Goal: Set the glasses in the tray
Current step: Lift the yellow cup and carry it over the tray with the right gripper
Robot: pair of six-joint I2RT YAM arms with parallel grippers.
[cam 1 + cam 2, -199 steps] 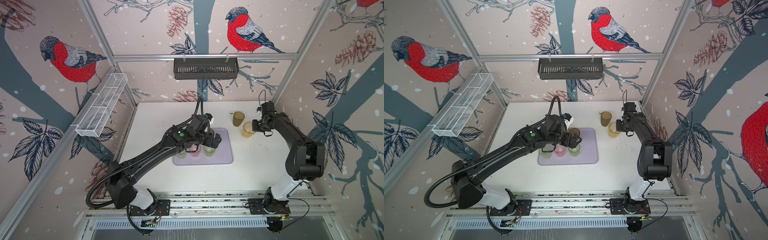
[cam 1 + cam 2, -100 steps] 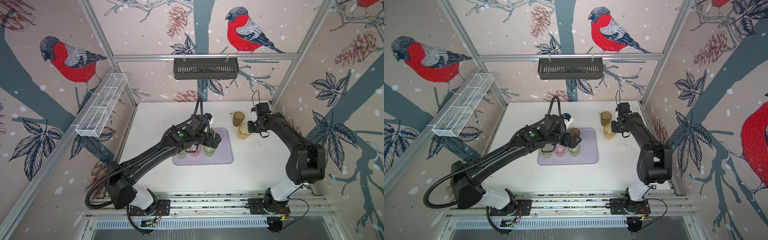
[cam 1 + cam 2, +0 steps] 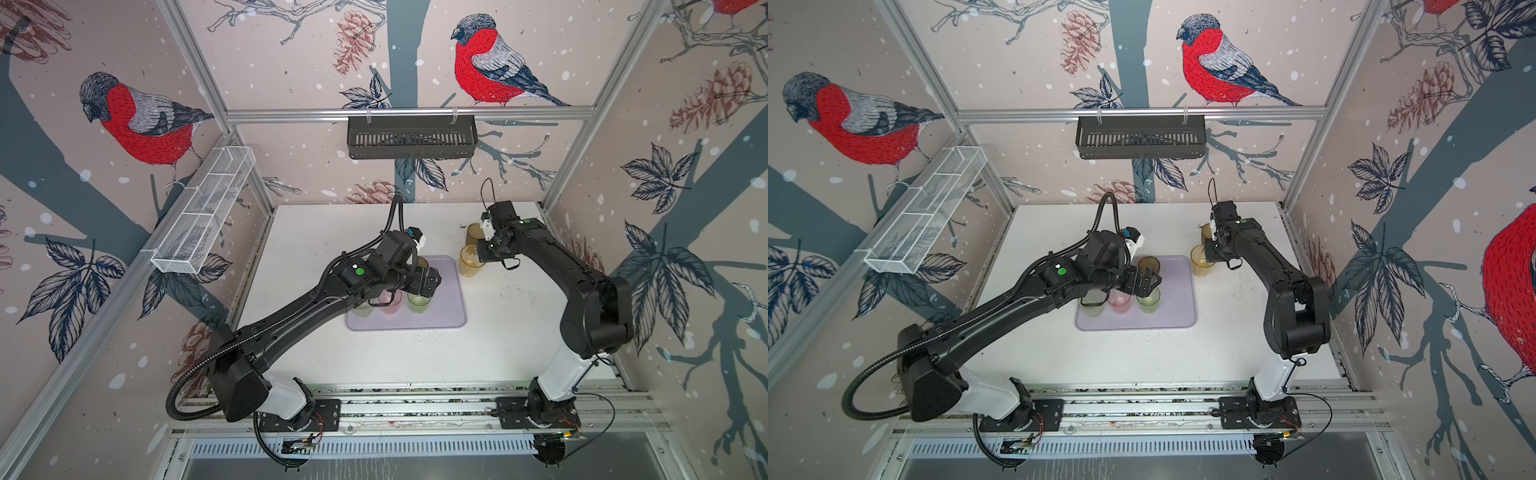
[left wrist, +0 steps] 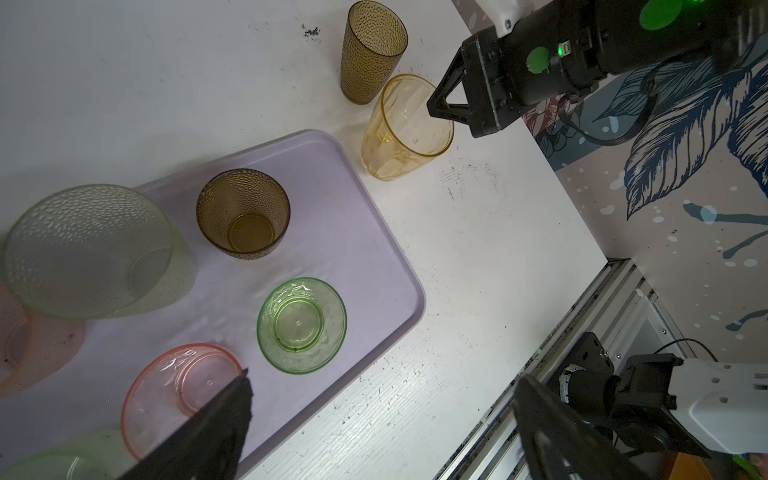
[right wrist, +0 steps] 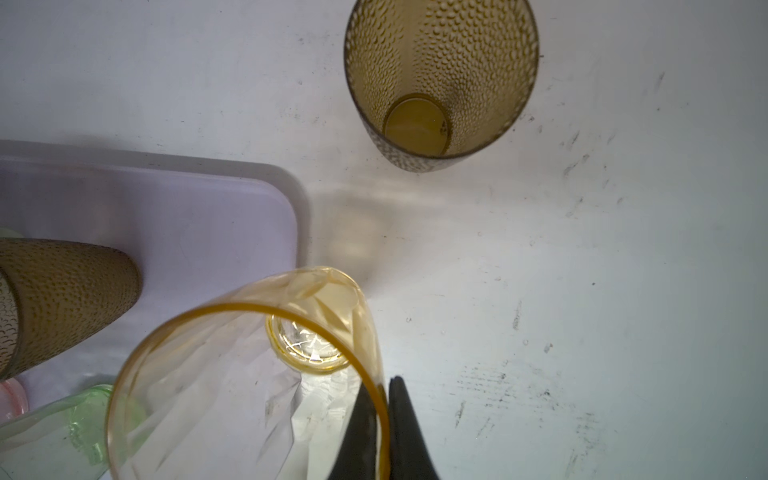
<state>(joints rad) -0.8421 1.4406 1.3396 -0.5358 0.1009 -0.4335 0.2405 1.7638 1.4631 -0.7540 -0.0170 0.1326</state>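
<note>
Faceted amber tumbler [image 5: 232, 374], dimpled olive tumbler [image 5: 440, 83], smooth round-cornered lavender tray [image 5: 187, 208]

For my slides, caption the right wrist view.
Right gripper shut on the yellow glass beside the lavender tray; one olive-brown glass stands on the table.

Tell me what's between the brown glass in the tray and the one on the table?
Just tray rim and bare table, in the left wrist view. The yellow glass is beside that gap.
</note>
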